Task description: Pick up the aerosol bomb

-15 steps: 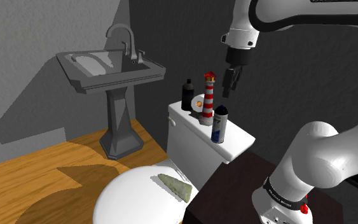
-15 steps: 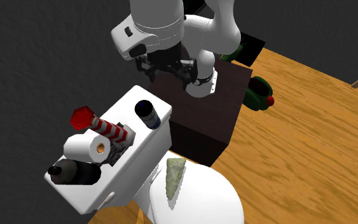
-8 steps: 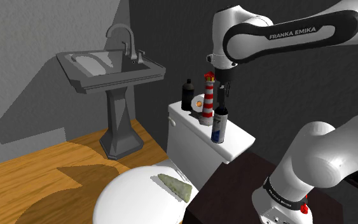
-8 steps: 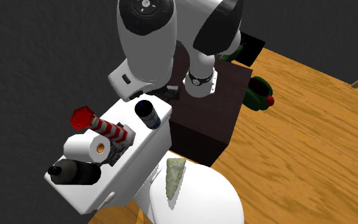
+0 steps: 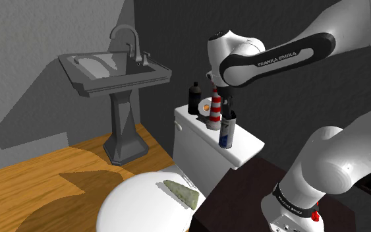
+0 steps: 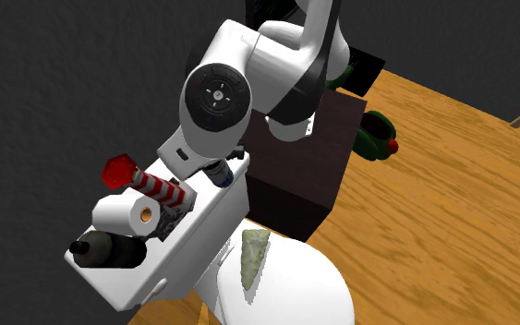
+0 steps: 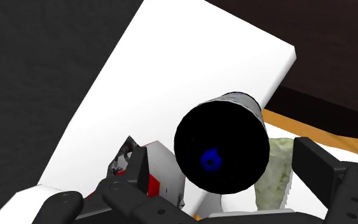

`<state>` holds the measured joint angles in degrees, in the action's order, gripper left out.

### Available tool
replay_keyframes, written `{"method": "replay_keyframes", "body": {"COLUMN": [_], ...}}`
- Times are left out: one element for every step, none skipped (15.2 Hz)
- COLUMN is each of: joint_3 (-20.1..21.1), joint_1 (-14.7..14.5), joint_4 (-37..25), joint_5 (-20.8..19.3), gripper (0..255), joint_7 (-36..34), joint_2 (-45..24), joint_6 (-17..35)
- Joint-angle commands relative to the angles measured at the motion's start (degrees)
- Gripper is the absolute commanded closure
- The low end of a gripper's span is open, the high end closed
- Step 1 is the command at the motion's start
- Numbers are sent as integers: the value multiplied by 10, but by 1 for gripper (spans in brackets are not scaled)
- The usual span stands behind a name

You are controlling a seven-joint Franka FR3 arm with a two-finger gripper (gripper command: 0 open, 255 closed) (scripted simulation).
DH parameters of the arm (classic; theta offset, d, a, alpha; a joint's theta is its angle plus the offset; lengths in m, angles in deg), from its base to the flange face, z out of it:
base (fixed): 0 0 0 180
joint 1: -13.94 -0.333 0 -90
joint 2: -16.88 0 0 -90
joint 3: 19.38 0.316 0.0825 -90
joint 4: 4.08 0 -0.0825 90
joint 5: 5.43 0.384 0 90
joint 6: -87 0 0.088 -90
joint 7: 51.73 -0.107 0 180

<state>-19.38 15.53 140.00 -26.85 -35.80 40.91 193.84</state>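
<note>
Step in hand: pre-grasp, can not yet gripped. The black-capped cylindrical aerosol can with a blue-and-white body [image 5: 226,134] stands upright on the flat white toilet tank lid [image 5: 246,144], near the end closest to the stand. The hand [image 7: 225,167] hangs straight above it, released, with fingers spread on either side of the cap and touching neither side.

Judged next: lower until the pads bracket the body below the cap, close, lift vertically. The red-and-white striped lighthouse figure [image 6: 156,188] stands just beside the can, so the nearer finger has little room.

Containers: none open on the lid. It also carries a white toilet-paper roll [image 6: 126,214] and a black bottle [image 5: 194,97].
</note>
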Motion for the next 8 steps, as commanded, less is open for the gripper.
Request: {"method": "replay_keyframes", "body": {"joint_3": [0, -1, -1, -1, -1, -1, -1, -1], "joint_1": [1, 1, 2, 2, 2, 1, 1, 1], "joint_4": [11, 15, 23, 23, 23, 24, 24, 24], "joint_5": [-3, -5, -7, -7, -7, -7, -7, -7], "gripper": [0, 0, 0, 0, 0, 255, 255, 255], "joint_7": [-6, -9, -13, -13, -13, -14, -14, -14], "joint_2": [-7, -11, -17, -17, -17, -16, -16, -16], "joint_6": [17, 25, 38, 38, 38, 38, 37, 37]}}
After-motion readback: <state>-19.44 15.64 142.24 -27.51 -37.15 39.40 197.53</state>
